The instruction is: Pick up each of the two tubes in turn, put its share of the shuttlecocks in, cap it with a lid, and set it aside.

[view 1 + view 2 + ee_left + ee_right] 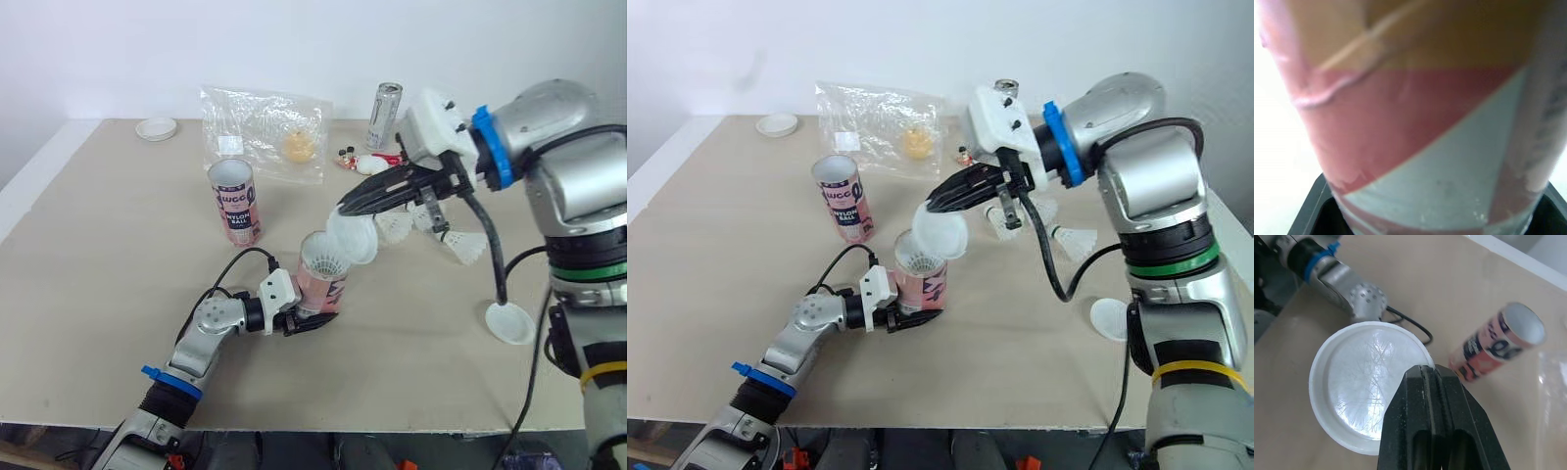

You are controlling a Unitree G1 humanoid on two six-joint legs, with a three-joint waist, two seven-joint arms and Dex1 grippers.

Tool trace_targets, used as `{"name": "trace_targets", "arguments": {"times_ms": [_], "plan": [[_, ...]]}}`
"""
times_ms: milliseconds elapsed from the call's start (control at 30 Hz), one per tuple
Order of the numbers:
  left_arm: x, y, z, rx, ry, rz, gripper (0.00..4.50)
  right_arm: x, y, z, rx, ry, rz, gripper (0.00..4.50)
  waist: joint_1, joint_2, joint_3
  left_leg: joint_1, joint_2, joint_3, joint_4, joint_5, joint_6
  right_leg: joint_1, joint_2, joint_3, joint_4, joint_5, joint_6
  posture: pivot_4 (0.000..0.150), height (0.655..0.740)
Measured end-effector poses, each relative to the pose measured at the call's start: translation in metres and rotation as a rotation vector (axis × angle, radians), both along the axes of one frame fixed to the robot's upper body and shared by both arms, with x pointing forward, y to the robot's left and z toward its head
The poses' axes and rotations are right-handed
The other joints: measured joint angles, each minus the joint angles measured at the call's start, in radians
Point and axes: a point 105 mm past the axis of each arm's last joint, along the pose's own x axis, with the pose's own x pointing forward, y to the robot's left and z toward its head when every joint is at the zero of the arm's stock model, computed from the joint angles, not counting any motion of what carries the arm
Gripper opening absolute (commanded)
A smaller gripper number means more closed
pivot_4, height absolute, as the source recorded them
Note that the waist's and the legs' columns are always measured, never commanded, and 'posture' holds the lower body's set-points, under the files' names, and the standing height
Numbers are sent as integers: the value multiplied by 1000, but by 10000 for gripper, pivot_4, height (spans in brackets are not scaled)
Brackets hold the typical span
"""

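Here, the pink-and-white cardboard tube [325,284] stands upright on the beige table [118,294], the left gripper [312,319] clamped around its base and a white shuttlecock [321,262] showing in its mouth. The right gripper [345,208], fingers pressed together, pinches a round white plastic lid [1359,391] by its rim (tilted, just above that mouth). A second matching tube [233,201] stands open behind.

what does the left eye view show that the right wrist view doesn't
Left eye view adds: the held tube with a shuttlecock inside, gripped by the left tool; loose shuttlecocks; a can; a spare lid. Right wrist view adds: the full round face of the lid. Both: that lid pinched in the right tool, the second tube standing open, the left arm.
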Motion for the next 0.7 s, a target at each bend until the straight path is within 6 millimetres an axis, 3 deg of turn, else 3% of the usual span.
{"name": "trace_targets", "arguments": {"times_ms": [233,700], "plan": [[0,3,0,-3,-2,22,27546,9,15,-13,-27,-15,45,1139,-1,0,0,0,0,0,0,0,0,0,0,0,0,0,0,1500,7400],[-1,3,0,-6,-4,38,27546,16,22,-24,-55,-52,85,1139,-1,0,0,1,0,-1,-1,0,0,0,1,0,0,1,2,1500,7400]]}}
